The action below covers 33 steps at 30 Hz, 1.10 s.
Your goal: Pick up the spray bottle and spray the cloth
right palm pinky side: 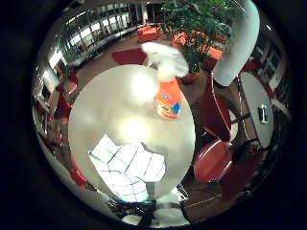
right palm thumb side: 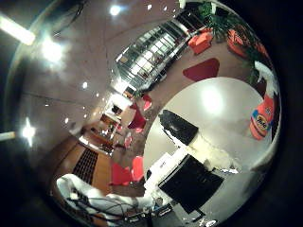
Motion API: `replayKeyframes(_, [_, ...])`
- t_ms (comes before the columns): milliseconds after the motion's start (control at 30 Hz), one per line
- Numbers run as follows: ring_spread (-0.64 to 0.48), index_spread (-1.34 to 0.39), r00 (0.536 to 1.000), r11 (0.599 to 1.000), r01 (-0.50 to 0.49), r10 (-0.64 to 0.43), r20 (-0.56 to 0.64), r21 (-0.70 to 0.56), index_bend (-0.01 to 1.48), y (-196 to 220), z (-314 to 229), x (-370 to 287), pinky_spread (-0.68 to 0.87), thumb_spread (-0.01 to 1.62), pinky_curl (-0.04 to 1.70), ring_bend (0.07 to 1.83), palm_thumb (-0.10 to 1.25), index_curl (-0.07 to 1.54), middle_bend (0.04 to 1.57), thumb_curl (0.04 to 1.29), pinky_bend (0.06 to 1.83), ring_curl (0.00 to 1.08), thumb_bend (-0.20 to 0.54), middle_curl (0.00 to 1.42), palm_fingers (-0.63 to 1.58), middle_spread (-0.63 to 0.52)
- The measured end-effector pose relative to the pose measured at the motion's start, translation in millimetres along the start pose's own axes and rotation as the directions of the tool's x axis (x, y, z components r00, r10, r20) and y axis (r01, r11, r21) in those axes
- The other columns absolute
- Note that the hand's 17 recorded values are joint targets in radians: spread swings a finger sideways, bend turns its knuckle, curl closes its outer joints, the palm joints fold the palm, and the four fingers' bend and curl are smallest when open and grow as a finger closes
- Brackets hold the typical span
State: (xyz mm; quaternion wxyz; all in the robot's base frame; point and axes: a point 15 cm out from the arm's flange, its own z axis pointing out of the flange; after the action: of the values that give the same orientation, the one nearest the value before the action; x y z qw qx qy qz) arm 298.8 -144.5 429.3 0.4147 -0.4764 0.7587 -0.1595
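Orange spray bottle [right palm pinky side: 168, 98] shows in both views, checked cloth [right palm pinky side: 128, 171] in one; robot hand [right palm thumb side: 189, 177] grip unclear.

Bottle [right palm pinky side: 168, 98] and cloth [right palm pinky side: 127, 167] on table [right palm pinky side: 105, 110]

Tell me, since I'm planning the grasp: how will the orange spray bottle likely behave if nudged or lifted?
The spray bottle stands upright on the round table, tall with a bulky white trigger head, so a sideways push could tip it. Its smooth plastic body may be slippery. It stands apart from the cloth, so tipping shouldn't disturb that.
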Motion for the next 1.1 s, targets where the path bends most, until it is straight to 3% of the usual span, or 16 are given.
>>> replayKeyframes(267, [0.23, -0.21, 0.992, 0.993, -0.116, 0.116, -0.041, 0.014, 0.15, 42.9, 3.6, 79.5, 0.43, 1.11, 0.31, 0.39, 0.6, 0.27, 0.34, 0.35, 0.39, 0.25, -0.023, 0.37, 0.32, 0.07])
replayKeyframes(500, [0.23, -0.16, 0.981, 0.981, -0.191, 0.192, -0.006, 0.043, 0.14, 88.7, 16.5, 124.0, 0.43, 1.12, 0.31, 0.44, 0.59, 0.26, 0.33, 0.35, 0.46, 0.26, -0.023, 0.37, 0.25, 0.11])
replayKeyframes(667, [0.23, -0.13, 0.98, 0.976, -0.195, 0.191, 0.052, 0.091, 0.14, 95.6, 29.5, 136.5, 0.42, 1.13, 0.32, 0.47, 0.56, 0.25, 0.28, 0.34, 0.53, 0.27, -0.022, 0.35, 0.17, 0.18])
replayKeyframes(767, [0.23, -0.12, 0.966, 0.953, -0.249, 0.23, 0.119, 0.175, 0.14, 94.8, 33.9, 156.1, 0.41, 1.14, 0.31, 0.49, 0.55, 0.25, 0.28, 0.34, 0.54, 0.27, -0.021, 0.36, 0.15, 0.2])
replayKeyframes(1100, [0.23, -0.13, 0.925, 0.913, -0.363, 0.328, 0.193, 0.186, 0.15, 101.1, 34.4, 196.2, 0.41, 1.13, 0.3, 0.52, 0.53, 0.25, 0.28, 0.33, 0.57, 0.27, -0.021, 0.35, 0.11, 0.21])
